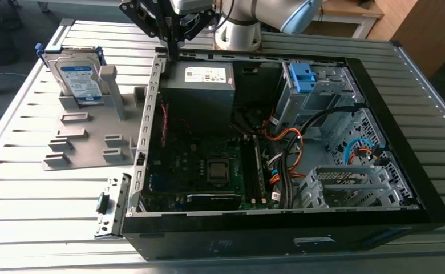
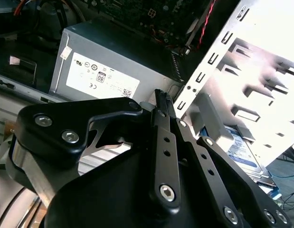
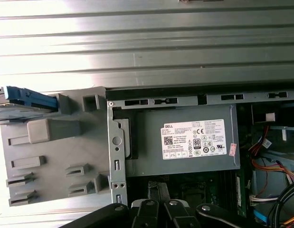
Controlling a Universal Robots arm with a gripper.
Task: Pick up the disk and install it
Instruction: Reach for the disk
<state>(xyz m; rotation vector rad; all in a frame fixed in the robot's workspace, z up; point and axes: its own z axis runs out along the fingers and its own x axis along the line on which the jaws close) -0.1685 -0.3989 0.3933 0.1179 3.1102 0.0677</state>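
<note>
Two fingers (image 2: 162,111) of gripper (image 1: 174,50) pressed together, empty, near case (image 1: 283,231) edge; disk (image 1: 81,80) apart, upright in stand (image 1: 78,149).

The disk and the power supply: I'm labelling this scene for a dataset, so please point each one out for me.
disk (image 1: 81,83): exterior view, on its white and blue label.
power supply (image 1: 199,97): exterior view, on its grey face below the white sticker.
</note>
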